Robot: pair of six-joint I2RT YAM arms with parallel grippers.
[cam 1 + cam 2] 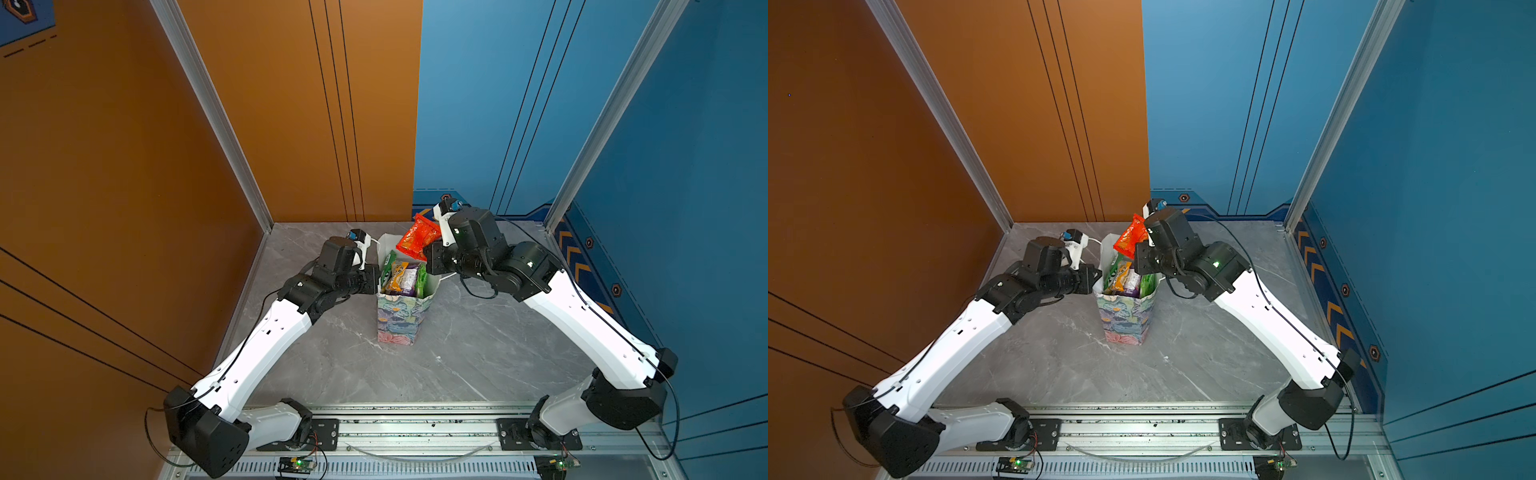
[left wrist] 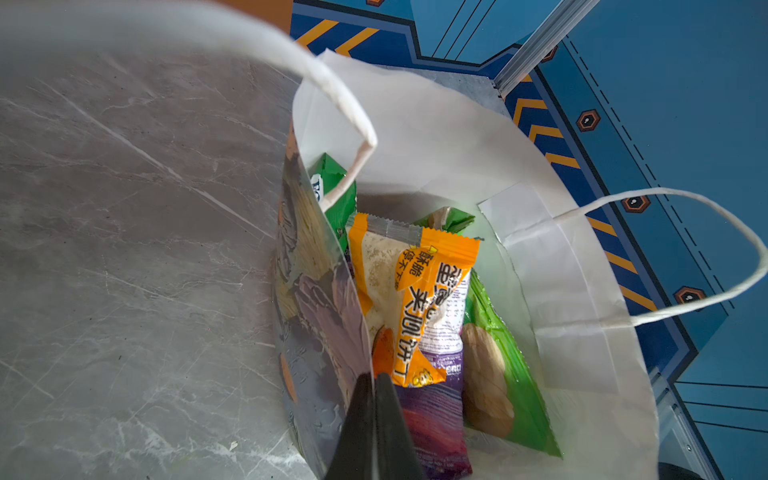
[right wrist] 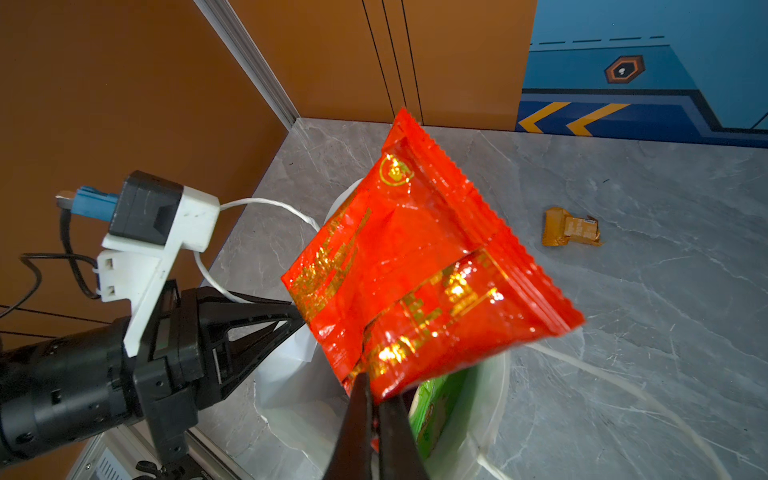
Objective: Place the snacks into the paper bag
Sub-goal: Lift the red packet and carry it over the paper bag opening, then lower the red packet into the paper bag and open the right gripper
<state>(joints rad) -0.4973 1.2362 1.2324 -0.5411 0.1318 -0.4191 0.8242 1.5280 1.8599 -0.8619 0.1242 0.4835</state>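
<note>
Grey marble bench, orange wall left, blue wall right. Floral paper bag stands upright mid-bench with green, orange and purple snacks inside. The left hand is pinched tight on its rim, and the right hand is clamped on a red packet just above the opening. Small brown packet lies apart on the bench.

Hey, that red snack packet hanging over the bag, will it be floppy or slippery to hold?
Probably floppy: the red packet is pinched near one corner by the right tool and creases around the grip. Likely slippery too, given its glossy, glinting foil. It seems light, since that small pinch carries it above the paper bag.
</note>
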